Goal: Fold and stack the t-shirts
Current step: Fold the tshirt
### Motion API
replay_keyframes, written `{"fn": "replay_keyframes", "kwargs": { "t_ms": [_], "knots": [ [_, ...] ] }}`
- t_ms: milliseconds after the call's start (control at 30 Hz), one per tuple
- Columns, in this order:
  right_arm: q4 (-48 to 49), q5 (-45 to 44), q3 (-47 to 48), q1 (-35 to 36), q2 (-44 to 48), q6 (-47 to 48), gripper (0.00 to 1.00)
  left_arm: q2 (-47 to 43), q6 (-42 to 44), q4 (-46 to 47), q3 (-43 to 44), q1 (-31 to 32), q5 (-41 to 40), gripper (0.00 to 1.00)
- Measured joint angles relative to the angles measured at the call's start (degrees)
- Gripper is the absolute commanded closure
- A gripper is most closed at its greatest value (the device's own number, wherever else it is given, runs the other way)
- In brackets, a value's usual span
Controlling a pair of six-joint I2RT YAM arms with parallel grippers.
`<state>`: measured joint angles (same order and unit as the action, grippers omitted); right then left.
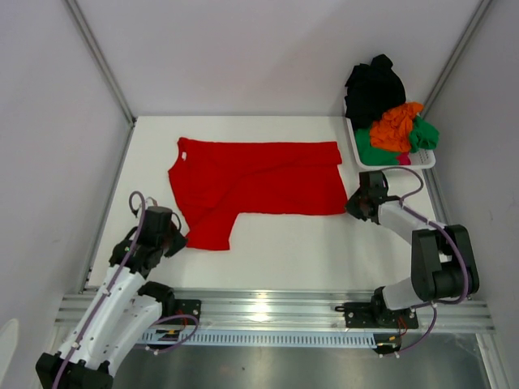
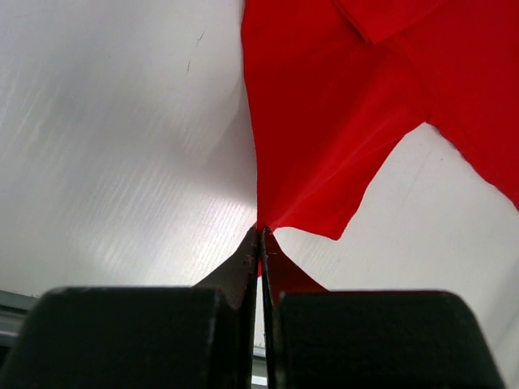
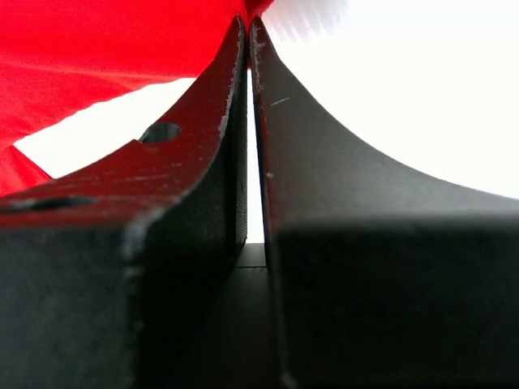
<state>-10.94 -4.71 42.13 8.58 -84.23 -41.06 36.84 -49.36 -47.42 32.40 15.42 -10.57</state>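
Note:
A large red t-shirt (image 1: 259, 178) lies flat across the middle of the white table, one sleeve pointing toward the near left. My left gripper (image 1: 180, 241) is at that sleeve's near corner. In the left wrist view the jaws (image 2: 260, 231) are shut, with red cloth (image 2: 324, 105) pinched at the tips. My right gripper (image 1: 350, 207) is at the shirt's near right corner. Its jaws (image 3: 248, 23) are shut, with red cloth (image 3: 97, 57) at the tips. The black (image 1: 375, 85), orange (image 1: 396, 126), green (image 1: 423, 134) and pink (image 1: 404, 159) shirts lie heaped in a basket.
The white plastic basket (image 1: 389, 164) stands at the back right corner, just behind my right gripper. Grey walls close in the table at the back and both sides. A metal rail (image 1: 268, 304) runs along the near edge.

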Motion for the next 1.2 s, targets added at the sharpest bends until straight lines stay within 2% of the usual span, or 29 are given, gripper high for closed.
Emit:
{"fn": "replay_keyframes", "kwargs": {
  "t_ms": [133,467,1200],
  "knots": [
    [0.2,0.1,-0.1,0.0,1.4,0.6,1.0,0.2,0.9,-0.2,1.7,0.0,-0.1,1.0],
    [0.0,0.2,4.1,-0.1,1.9,2.3,1.0,5.3,4.8,2.5,12.7,0.0,-1.8,0.99],
    [0.7,2.4,4.6,-2.3,2.1,3.7,1.0,9.4,12.5,8.4,18.4,-2.3,-1.1,0.99]
  ]
}}
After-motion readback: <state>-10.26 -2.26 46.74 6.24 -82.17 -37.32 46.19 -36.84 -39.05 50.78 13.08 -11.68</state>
